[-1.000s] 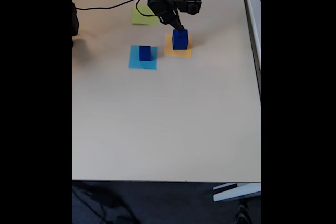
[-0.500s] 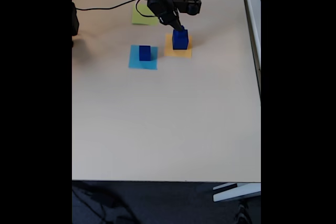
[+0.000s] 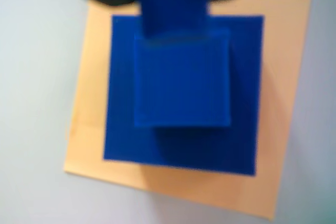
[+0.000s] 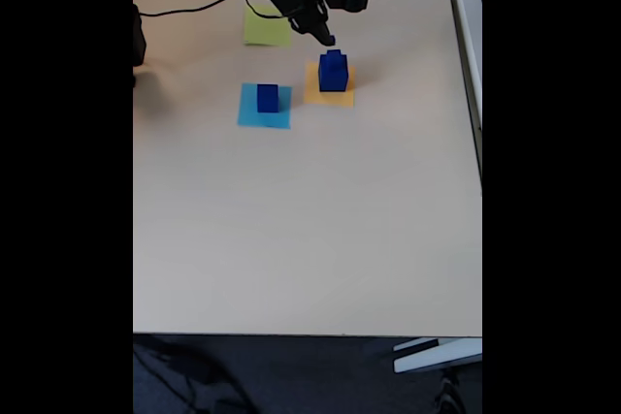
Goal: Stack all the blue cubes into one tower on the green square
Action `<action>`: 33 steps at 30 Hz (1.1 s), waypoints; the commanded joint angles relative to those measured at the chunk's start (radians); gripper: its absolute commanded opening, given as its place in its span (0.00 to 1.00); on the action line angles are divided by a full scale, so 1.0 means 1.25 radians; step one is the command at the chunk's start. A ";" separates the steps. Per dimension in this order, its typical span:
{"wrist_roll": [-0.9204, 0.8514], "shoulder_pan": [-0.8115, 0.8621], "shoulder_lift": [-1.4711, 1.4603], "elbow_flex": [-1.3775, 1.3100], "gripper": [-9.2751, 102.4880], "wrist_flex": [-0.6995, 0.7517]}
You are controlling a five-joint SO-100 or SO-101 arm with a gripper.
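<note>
The gripper (image 4: 330, 41) hangs just above the stack on the orange square (image 4: 312, 94), and the wrist view looks to have a small blue cube (image 3: 170, 1) sitting between the dark fingers. It's blurry, but they're pinching it.

Directly under it sits a mid-size cube (image 3: 181, 80) on top of the big cube (image 3: 181, 95), shifted slightly toward the top edge in the wrist view instead of centred.

Further out in the fixed view, another cube (image 4: 268, 97) sits alone on the light-blue square (image 4: 250, 115), left of the stack. The green square (image 4: 264, 28) is bare, farther back, partly under the arm.

My worry is that the pile is on orange, not green. Moving an off-centre stack could topple it, and a tiny cube could slip or land crooked.
</note>
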 commanded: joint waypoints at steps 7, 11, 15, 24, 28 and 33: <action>0.228 -0.125 0.067 0.018 0.08 0.018; 0.309 -0.158 0.077 0.071 0.08 0.018; 0.395 -0.187 0.118 0.163 0.08 0.007; 0.497 -0.228 0.232 0.371 0.08 -0.047; 0.522 -0.250 0.233 0.415 0.08 -0.086; 0.557 -0.293 0.195 0.447 0.08 -0.160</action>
